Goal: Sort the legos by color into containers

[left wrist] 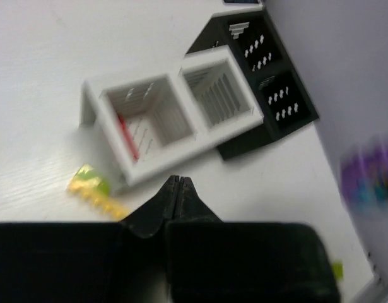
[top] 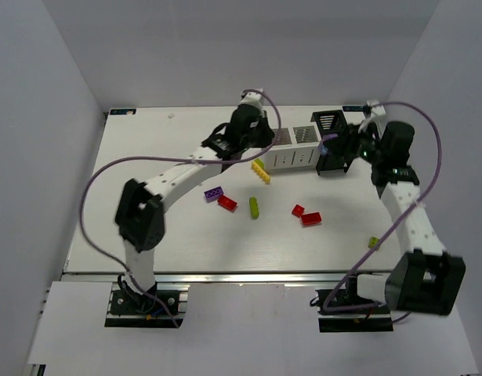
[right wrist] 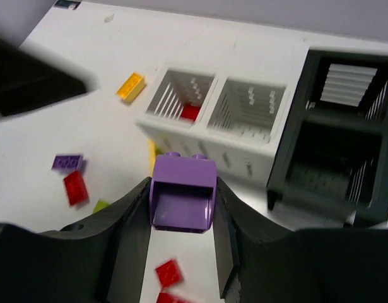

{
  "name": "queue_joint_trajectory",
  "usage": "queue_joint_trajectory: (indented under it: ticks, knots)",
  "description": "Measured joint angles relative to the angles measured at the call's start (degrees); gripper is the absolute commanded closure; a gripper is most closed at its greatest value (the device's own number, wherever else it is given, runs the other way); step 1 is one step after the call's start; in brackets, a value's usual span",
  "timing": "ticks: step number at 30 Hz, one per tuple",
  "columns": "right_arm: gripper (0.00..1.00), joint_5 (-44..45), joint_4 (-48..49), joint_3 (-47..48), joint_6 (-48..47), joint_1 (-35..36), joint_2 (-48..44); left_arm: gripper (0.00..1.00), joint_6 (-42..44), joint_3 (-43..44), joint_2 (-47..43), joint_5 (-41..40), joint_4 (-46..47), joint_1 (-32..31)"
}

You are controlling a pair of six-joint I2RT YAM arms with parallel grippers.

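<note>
Found left gripper (left wrist: 179, 183) fingers pressed together, nothing between, hovering just in front of white box (left wrist: 102, 117). Spotted red brick (left wrist: 125, 136) inside one compartment, yellow brick (left wrist: 96, 194) beside box wall. Caught right gripper (right wrist: 181, 186) pinching purple brick (right wrist: 183, 201) near black bin (right wrist: 288, 170). Noted loose on table (top: 146, 235): flat purple piece (top: 214, 193), red bricks (top: 226, 203), lime bricks (top: 254, 207).

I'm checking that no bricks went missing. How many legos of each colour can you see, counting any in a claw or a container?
Red legos: 4, one inside the white box
Purple legos: 2, one in the right claw
Lime green legos: 3
Yellow legos: 1
Orange legos: 1
Total: 11
</note>
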Motion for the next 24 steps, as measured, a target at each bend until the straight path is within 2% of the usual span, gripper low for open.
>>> queue_joint_trajectory:
  ticks: [1,2,4,5,7,11,19,20,22,23,24]
  knots:
    - [1.00,1.3,-0.8,3.5,-0.7,1.0,3.7,0.72,0.0,-6.0,-5.3,0.5,1.3,0.2]
    - [1.00,3.0,-0.8,7.0,-1.5,1.9,7.5,0.58,0.1,-12.4,-11.3,0.6,2.3,0.3]
    - [1.00,7.4,-1.2,13.0,-2.7,4.3,13.1,0.33,0.0,-23.9,-23.9,0.5,3.4,0.6]
    - [1.00,9.8,-1.2,15.3,-3.1,5.7,15.6,0.29,0.2,-28.6,-29.7,0.0,3.5,0.7]
    - [1.00,14.1,-1.4,19.2,-3.8,8.4,19.6,0.26,-0.1,-35.9,-40.0,-1.5,3.1,1.1]
    - [1.00,20.3,-3.0,24.9,-4.7,12.2,26.9,0.18,-0.1,-46.3,-50.8,-4.5,2.3,2.1]
    - [1.00,28.7,-6.6,29.9,-6.6,13.8,36.1,0.13,0.0,-59.3,-53.9,-8.9,-4.0,2.4]
    - [0.91,29.1,-7.2,30.3,-6.7,13.9,36.7,0.13,0.0,-60.2,-54.5,-9.3,-4.2,2.4]
    - [0.80,29.4,-8.1,31.3,-6.9,14.0,37.8,0.12,-0.2,-61.5,-55.5,-9.7,-4.1,2.4]
    - [0.62,29.4,-8.5,32.0,-7.0,14.0,38.4,0.12,-0.4,-61.9,-55.9,-9.9,-4.1,2.4]
    - [0.57,29.3,-8.6,32.5,-7.0,14.0,38.9,0.11,-0.6,-62.2,-56.1,-10.1,-4.0,2.4]
